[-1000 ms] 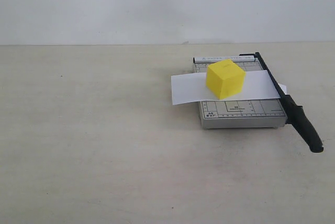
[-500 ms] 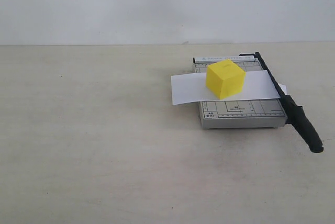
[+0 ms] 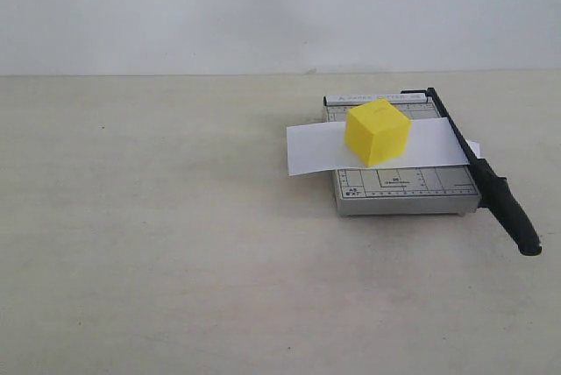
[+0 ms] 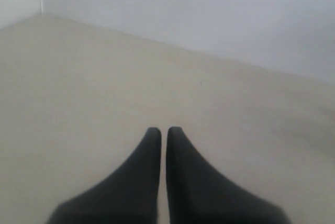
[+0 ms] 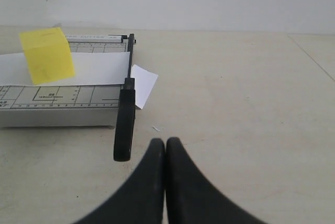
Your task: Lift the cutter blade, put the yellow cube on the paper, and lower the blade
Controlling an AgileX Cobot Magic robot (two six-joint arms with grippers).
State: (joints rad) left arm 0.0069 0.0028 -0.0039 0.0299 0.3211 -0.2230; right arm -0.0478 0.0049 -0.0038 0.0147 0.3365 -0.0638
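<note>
**Both pincers clenched on nothing; cube rests on the paper**

The left gripper point(image 4: 163, 130) hangs over the bare table point(image 4: 78, 77). Its 2 dark fingers are drawn together with only a hairline slit between the tips, and they grip and touch nothing. The right gripper point(image 5: 165, 141) is likewise clenched and empty, its fingertips pressed together. It hangs above the table near the handle end of the cutter blade point(image 5: 124, 124) but apart from it.

The yellow cube point(image 3: 378, 132) sits on the paper point(image 3: 316, 147), which lies across the grey cutter board point(image 3: 403, 189) and overhangs its left side. The blade lies lowered along the board's right edge, over the paper. Its thick handle juts past the board's near edge, and a white corner of paper shows just beyond it.
</note>
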